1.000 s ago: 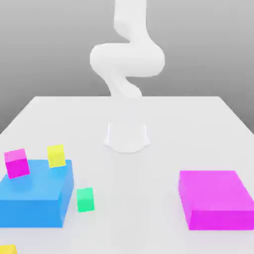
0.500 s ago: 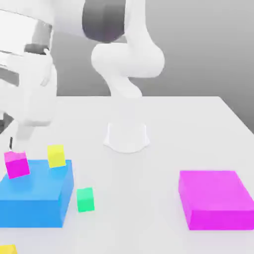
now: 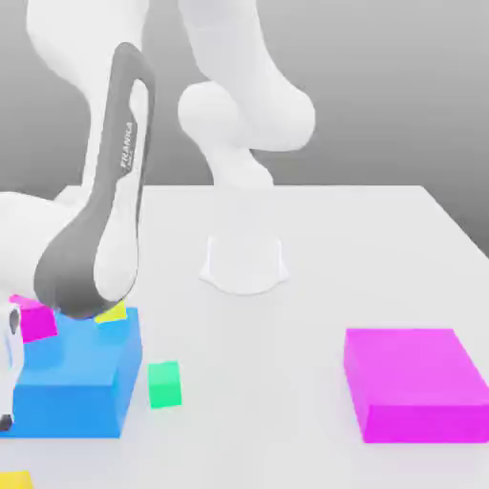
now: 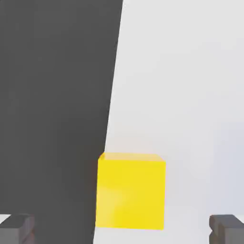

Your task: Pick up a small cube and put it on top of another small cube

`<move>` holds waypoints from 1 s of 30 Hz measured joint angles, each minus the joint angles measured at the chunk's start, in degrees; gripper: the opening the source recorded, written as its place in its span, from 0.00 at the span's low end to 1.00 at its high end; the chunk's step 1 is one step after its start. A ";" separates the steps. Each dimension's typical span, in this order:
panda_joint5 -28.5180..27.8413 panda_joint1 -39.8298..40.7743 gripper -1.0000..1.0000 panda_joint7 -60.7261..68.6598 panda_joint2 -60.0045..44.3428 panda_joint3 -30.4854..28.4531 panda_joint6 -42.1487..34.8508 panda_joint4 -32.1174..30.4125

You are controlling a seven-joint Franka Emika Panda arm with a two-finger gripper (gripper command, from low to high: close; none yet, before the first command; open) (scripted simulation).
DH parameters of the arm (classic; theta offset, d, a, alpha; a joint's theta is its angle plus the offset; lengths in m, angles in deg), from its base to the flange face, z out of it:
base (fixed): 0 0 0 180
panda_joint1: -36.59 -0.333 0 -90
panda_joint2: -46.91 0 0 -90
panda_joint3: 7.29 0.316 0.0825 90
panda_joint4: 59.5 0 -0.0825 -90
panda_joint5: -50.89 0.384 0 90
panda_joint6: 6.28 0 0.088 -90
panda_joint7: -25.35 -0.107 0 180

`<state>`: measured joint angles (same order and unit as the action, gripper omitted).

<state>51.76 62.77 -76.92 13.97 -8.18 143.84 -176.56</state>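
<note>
Right at the lip of the white tabletop [image 4: 190, 95], where pale surface gives way to dark emptiness, sits the small plain yellow cube [image 4: 130, 190], and that spot is the main hazard. A sideways nudge from a descending finger could slide the cube over the edge and lose it, because there is hardly any table left on that side. The two-finger gripper [image 4: 121, 229] is released, with its dark fingertips [image 4: 226, 228] set wide apart. The cube lies between them but nearer one tip than the other and touches neither, so an uneven closure would probably shove it before the far pad arrives. In the exterior view what seems to be the same cube [image 3: 13, 480] peeks in at the bottom corner on that view's left. The white arm [image 3: 100, 239] bends low over the flat blue block [image 3: 72, 387] just behind it. A second worry lies there: a small magenta cube [image 3: 36, 323] and another small yellow cube [image 3: 115, 312] rest on the blue block just beside the arm's bulky link, and a careless swing could knock either away. A small green cube [image 3: 164, 384] stands on the table beside the blue block, and a flat magenta block [image 3: 411, 382] lies well apart on the exterior view's right.
</note>
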 joint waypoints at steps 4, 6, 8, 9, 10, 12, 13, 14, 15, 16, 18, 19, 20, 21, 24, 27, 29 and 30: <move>0.14 0.11 0.00 -0.03 -3.28 0.09 2.40 0.78; 0.16 0.11 0.00 -0.01 -3.28 0.09 2.46 0.78; 0.20 0.12 0.00 0.00 -3.87 0.10 2.96 0.92; 0.22 0.12 0.00 0.00 -3.09 0.09 2.37 0.73; 0.22 0.11 0.00 -0.02 -1.64 0.06 1.27 0.38; 0.08 0.10 0.00 -0.10 2.10 0.02 -1.56 -0.53; 0.23 0.02 0.00 -0.31 4.08 0.10 -2.71 -1.36; 0.88 -0.14 0.00 -0.92 5.99 0.43 -2.96 -2.97; 1.65 -0.34 0.00 -1.65 7.89 0.80 -2.99 -4.78; 2.45 -0.59 0.00 -2.46 9.76 1.16 -2.90 -6.69; 3.98 -1.28 0.00 -4.25 13.46 1.70 -2.57 -10.63; 4.68 -1.60 0.00 -5.24 15.28 1.99 -2.35 -12.64; 5.27 -1.95 0.00 -6.34 17.08 2.23 -2.06 -14.67; 5.78 -2.33 0.00 -7.49 18.86 2.44 -1.76 -16.71; 6.75 -3.39 0.00 -11.43 24.06 2.96 -0.73 -22.87; 6.75 -4.54 0.00 -16.12 29.04 3.36 0.53 -29.12; 6.12 -4.98 0.00 -19.73 32.24 3.61 1.49 -33.33; 5.62 -5.33 0.00 -21.66 33.81 3.58 2.03 -35.46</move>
<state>57.39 57.44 -98.58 47.78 -4.60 145.87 -212.02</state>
